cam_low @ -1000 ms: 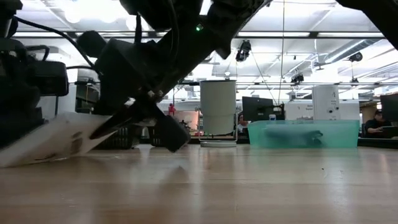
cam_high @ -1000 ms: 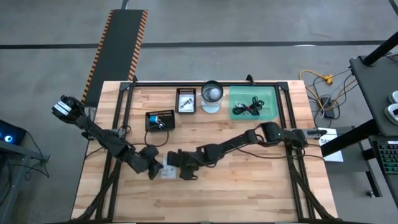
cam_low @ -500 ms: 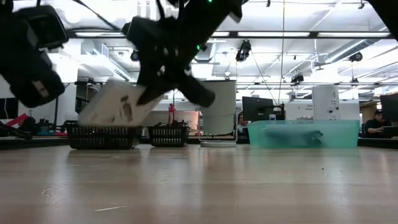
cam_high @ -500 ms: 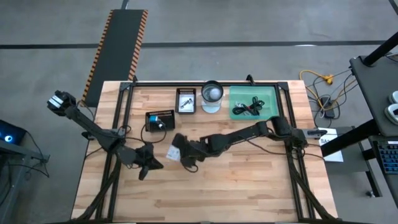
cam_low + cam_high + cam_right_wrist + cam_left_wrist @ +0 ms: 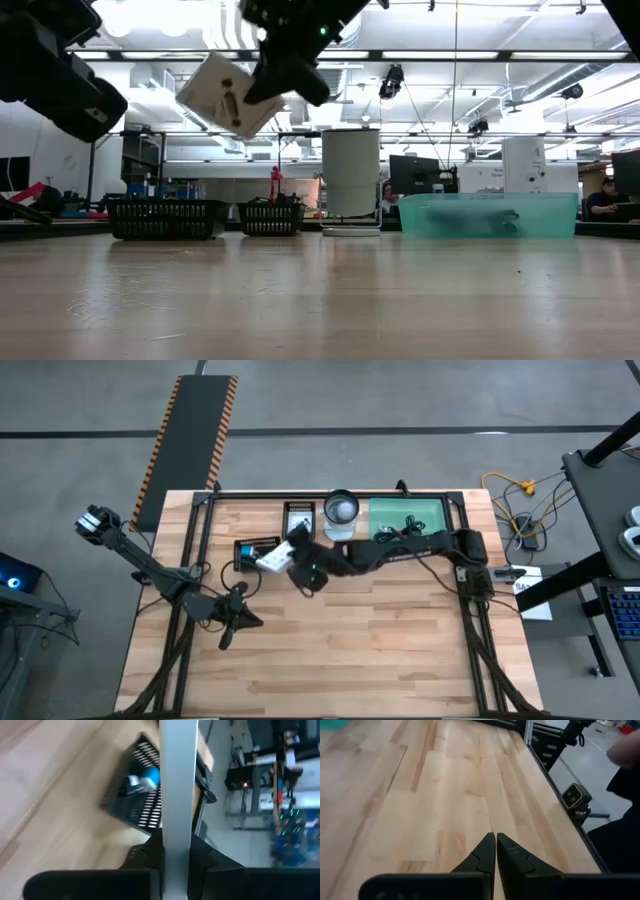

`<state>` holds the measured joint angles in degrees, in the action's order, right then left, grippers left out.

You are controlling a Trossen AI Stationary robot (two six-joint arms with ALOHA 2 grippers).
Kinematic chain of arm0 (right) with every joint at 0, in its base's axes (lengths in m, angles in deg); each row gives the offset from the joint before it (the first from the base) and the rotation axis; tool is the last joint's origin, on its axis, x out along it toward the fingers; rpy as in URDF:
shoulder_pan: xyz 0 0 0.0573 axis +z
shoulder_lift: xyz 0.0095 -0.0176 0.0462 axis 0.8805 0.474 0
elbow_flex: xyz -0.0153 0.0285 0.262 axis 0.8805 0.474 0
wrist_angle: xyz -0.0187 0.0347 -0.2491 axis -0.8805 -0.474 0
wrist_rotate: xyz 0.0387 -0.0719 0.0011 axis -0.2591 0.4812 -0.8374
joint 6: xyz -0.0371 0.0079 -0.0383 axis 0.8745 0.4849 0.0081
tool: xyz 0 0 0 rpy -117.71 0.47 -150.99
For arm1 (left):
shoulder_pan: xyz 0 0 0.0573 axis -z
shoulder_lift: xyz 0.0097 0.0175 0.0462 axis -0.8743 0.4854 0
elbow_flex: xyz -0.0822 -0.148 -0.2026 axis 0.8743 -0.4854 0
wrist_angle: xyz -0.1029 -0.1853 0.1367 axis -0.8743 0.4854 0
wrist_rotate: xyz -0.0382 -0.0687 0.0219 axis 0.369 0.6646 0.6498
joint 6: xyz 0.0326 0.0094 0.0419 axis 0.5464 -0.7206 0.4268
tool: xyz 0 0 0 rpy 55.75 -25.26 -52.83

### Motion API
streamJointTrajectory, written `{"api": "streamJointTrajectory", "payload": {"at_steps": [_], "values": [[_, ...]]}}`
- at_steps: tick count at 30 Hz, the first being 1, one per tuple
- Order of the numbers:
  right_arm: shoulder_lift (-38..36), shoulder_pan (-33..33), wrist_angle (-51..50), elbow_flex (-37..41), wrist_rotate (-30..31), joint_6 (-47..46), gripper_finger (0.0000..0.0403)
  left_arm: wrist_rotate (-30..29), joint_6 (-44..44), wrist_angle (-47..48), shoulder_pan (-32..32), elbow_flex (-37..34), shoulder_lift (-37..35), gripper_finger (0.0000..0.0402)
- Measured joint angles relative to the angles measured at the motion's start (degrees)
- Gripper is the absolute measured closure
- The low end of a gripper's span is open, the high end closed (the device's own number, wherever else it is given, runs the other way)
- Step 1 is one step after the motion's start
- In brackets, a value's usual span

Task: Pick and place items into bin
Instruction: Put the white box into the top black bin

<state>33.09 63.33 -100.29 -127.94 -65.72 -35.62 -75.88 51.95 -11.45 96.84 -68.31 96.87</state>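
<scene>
A flat white printed packet (image 5: 270, 558) is up in the air in my right gripper (image 5: 292, 560), above the small black basket (image 5: 256, 551) that holds a blue item. The low view shows the packet (image 5: 226, 94) tilted, high over the table. In the right wrist view it stands edge-on (image 5: 178, 775) between the fingers, with the basket (image 5: 136, 800) behind it. My left gripper (image 5: 240, 622) hangs shut over bare wood near the table's left side (image 5: 496, 846). Black coiled cables (image 5: 405, 528) lie in the green bin (image 5: 378, 512). My right gripper pinches the white packet between its two fingers at one edge (image 5: 177, 837), a finger (image 5: 205, 855) on each flat face. The packet is lifted clear of the table and sticks out tilted beyond the fingers toward the table's left (image 5: 226, 94).
A second black basket (image 5: 299, 522), a grey cup on a white base (image 5: 341, 512) and the green bin stand in a row along the far edge. The near half of the wooden table (image 5: 380, 650) is bare. A black frame rail (image 5: 200, 560) runs along the left side.
My right gripper has lifted the white packet off the table's near middle and carried it up and toward the far edge, over the black basket; the packet went from lying on the wood to hanging tilted in the air. My left gripper has risen and drawn back slightly left.
</scene>
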Motion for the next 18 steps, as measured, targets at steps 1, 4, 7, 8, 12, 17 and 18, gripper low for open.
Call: {"api": "streamJointTrajectory", "payload": {"at_steps": [1, 4, 7, 8, 12, 17, 18], "values": [[-0.6, -0.9, -0.1, -0.2, -0.6, -1.7, 0.0376, 0.0, 0.8, -0.1, 0.0, 0.1, 0.0, 0.0401], [-2.0, -4.0, 0.0, -1.0, -5.1, -8.9, 0.0376, 0.0, 3.4, -0.4, 0.0, 0.1, 0.1, 0.0402], [-2.8, -7.4, -0.1, -1.8, -10.3, -18.3, 0.0376, -1.2, 3.7, -0.4, 0.0, 0.1, 0.1, 0.0402], [-3.1, -8.6, -0.1, -2.0, -11.5, -22.4, 0.0376, -1.6, 3.7, -0.5, 0.0, 0.1, 0.1, 0.0402], [-3.2, -13.6, -0.8, -2.8, -15.9, -41.1, 0.0376, -2.7, 3.7, -0.4, 0.0, 0.1, 0.0, 0.0402], [-2.5, -19.3, -1.0, -2.8, -25.2, -59.3, 0.0376, -2.8, 3.8, -0.4, 0.0, 0.1, 0.1, 0.0402], [-2.3, -19.7, -1.0, -2.8, -25.8, -61.7, 0.0376, -2.8, 4.5, -0.4, 0.0, 0.1, 0.1, 0.0402]]}}
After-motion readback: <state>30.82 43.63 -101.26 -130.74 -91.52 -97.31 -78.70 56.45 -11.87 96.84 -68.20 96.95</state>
